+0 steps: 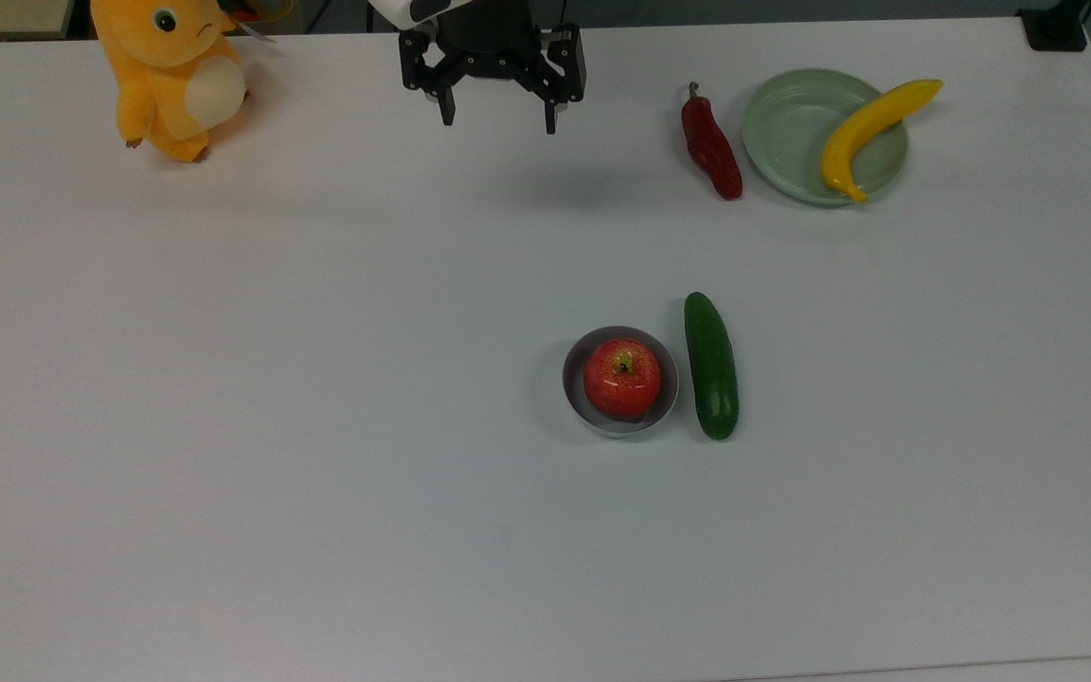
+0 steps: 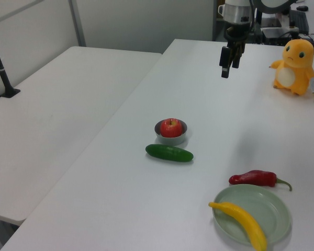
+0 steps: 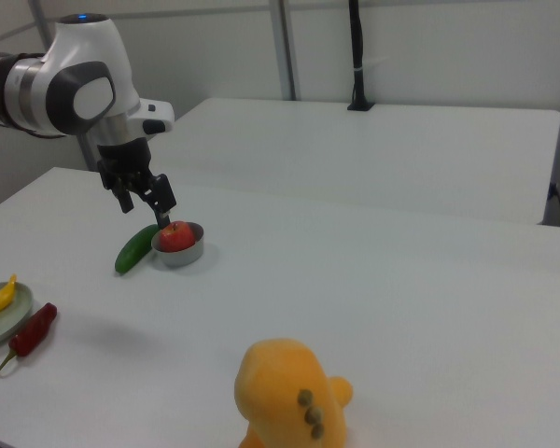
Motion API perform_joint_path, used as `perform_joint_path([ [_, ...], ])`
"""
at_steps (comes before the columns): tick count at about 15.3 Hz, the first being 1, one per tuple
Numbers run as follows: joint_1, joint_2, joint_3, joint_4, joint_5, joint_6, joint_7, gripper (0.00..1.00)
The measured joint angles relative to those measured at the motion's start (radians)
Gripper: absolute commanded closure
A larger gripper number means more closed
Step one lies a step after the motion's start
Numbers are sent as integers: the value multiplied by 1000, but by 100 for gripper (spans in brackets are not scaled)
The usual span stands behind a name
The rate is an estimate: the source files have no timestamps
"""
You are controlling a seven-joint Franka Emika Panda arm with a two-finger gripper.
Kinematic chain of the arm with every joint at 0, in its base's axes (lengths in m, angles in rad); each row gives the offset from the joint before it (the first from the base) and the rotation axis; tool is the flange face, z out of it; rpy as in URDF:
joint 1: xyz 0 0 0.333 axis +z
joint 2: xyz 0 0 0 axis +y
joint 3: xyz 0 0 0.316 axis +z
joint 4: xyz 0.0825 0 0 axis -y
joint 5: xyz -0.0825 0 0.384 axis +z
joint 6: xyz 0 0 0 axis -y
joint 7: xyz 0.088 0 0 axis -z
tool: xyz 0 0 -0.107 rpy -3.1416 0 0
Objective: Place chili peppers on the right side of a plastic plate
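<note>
Chili pepper (image 1: 711, 147) lies flat on the white worktop (image 1: 318, 426), just beside the pale green plastic plate (image 1: 792, 133) on the top view's left, stem pointing toward the far edge. A yellow banana (image 1: 872, 128) rests across the plate, its tip overhanging the rim. The arm's end effector (image 1: 498, 118) hangs empty above the worktop with its fingers (image 1: 447, 109) spread apart, well clear of the pepper. Near the middle, a red apple (image 1: 622, 379) sits in a small grey bowl (image 1: 572, 384), a green cucumber (image 1: 711, 365) just beside it. An orange plush toy (image 1: 171, 76) stands at the far corner.
</note>
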Motion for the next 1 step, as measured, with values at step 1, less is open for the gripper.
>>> perform_joint_path([
  [1, 0, 0, 0, 0, 0, 0, -1, 0],
])
